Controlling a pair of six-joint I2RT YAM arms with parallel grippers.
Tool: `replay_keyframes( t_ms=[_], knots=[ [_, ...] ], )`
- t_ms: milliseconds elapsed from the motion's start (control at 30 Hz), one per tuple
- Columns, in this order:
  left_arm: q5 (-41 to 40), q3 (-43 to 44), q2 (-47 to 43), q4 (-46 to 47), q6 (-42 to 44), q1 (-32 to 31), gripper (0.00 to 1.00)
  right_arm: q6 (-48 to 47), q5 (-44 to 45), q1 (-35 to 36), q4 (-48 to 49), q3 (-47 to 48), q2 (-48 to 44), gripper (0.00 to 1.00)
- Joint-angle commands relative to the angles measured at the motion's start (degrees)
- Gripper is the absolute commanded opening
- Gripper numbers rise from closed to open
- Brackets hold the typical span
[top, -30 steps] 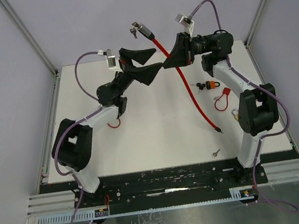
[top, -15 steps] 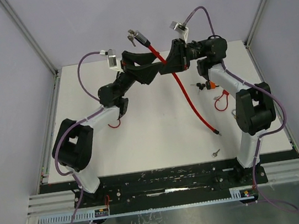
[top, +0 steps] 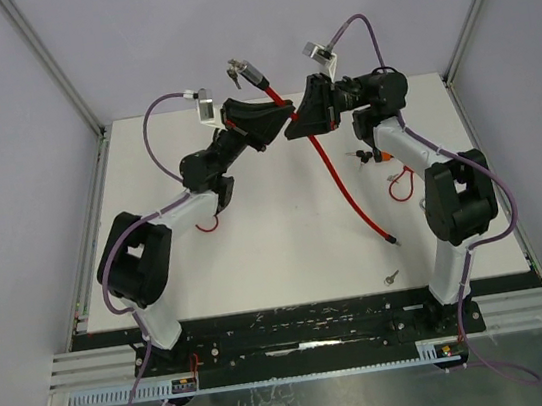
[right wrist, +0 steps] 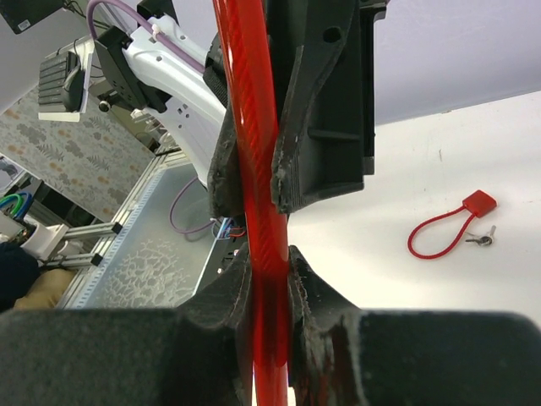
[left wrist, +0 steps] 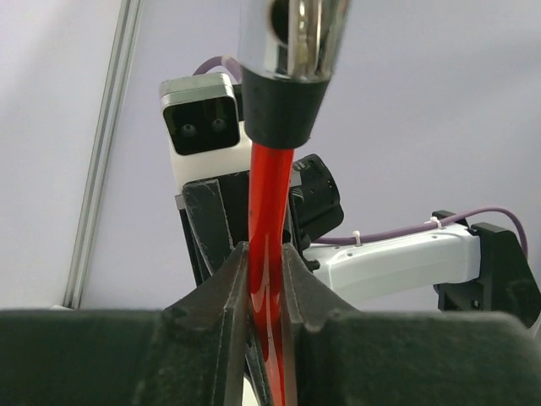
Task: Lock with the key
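Nearest the arm bases, a loose key [top: 390,276] lies on the white table [top: 260,265] in front of the right arm; just beyond it the free end [top: 394,238] of the red cable lock [top: 348,190] rests on the table, and from there the cable climbs in a long curve away from the near edge and up into the air; beside the right arm lie a small red loop lock [top: 402,185] and, a little farther, an orange padlock [top: 379,154]; on the other side a second red loop [top: 208,224] shows just beside the left forearm; farther back and raised above the table, the two grippers meet nose to nose on the cable; the right gripper [right wrist: 266,272] is narrowed onto the cable, its fingers [right wrist: 215,296] pressing the red sheath from both sides, and the left gripper [left wrist: 265,264] pinches the same cable just above that, its fingers [left wrist: 211,288] touching it on either side; farthest off, past the left gripper, the cable ends in the lock head [top: 250,69], a chrome cylinder on a black collar, held tilted high over the table's far edge; small metal keys [top: 232,68] hang at its tip, though whether one sits in the keyhole I cannot tell
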Motion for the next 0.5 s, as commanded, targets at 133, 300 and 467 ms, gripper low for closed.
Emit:
replay_keyframes(
  t_ms=[133, 300, 467],
  knots=[
    [2.28, 1.03, -0.55, 3.71, 3.3, -0.12, 0.01, 2.05, 0.81, 0.77, 5.54, -0.04, -0.32, 0.19],
    [2.3, -0.54, -2.31, 3.71, 4.81, 0.64, 0.01, 4.66, 1.1, 0.74, 9.87, -0.52, -0.17, 0.61],
    [1.63, -2.81, -4.5, 3.5, 5.67, 2.7, 0.01, 4.81, 1.25, -0.79, 11.28, -0.79, -0.28, 0.75]
  ],
)
